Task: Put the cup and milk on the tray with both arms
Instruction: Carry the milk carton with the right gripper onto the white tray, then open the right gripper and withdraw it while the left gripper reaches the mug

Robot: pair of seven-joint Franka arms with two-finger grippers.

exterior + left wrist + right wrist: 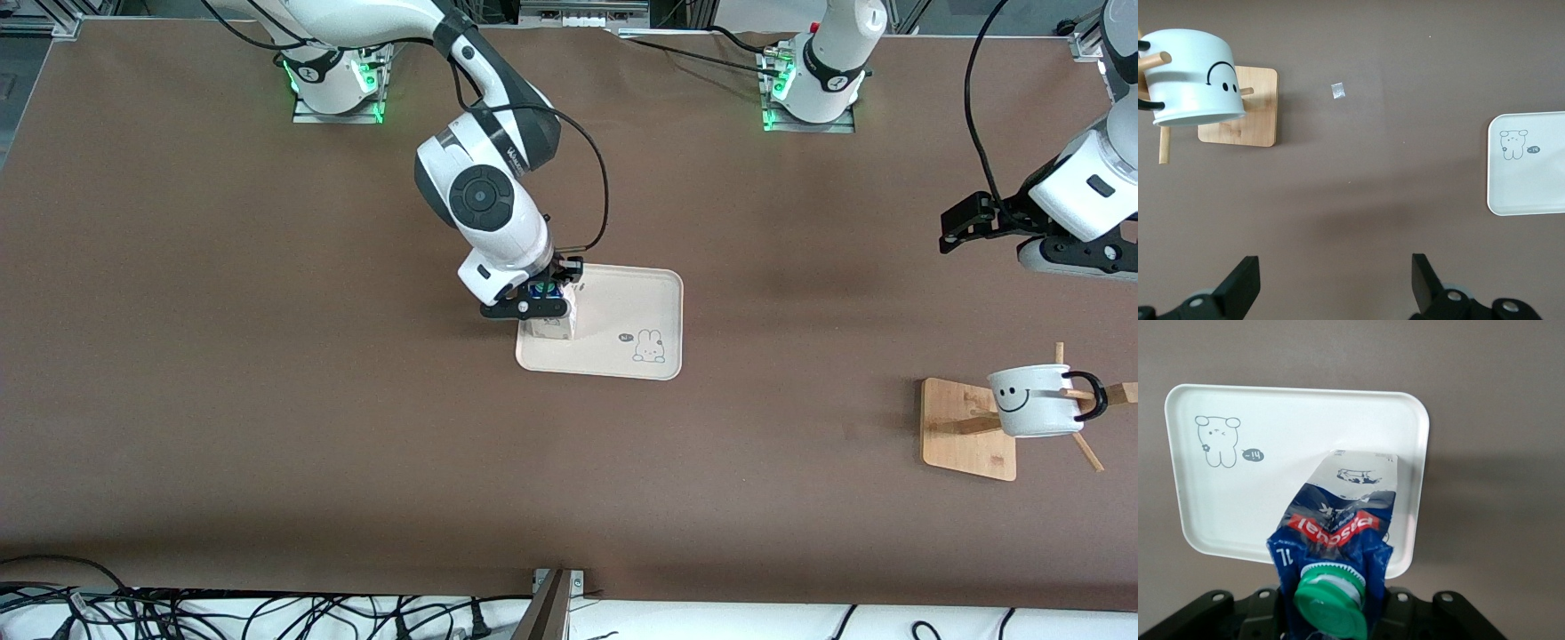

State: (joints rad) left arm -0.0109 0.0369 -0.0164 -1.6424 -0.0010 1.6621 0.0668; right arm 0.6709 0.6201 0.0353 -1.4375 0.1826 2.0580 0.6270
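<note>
My right gripper (544,300) is shut on the top of the milk (553,318), a blue and white carton with a green cap. The carton stands upright at the tray's corner toward the right arm's end; I cannot tell whether its base touches the tray (627,302). The right wrist view shows the milk (1338,520) over the cream tray (1271,493). The cup (1029,402) hangs on a wooden stand (965,440) at the left arm's end. My left gripper (965,222) is open and empty over bare table; its wrist view (1335,287) shows the cup (1195,77) and the tray (1528,187).
The stand's pegs stick out around the cup, one through its black handle (1092,396). A small scrap of tape (1337,91) lies on the brown table between stand and tray. Cables hang along the table's front edge.
</note>
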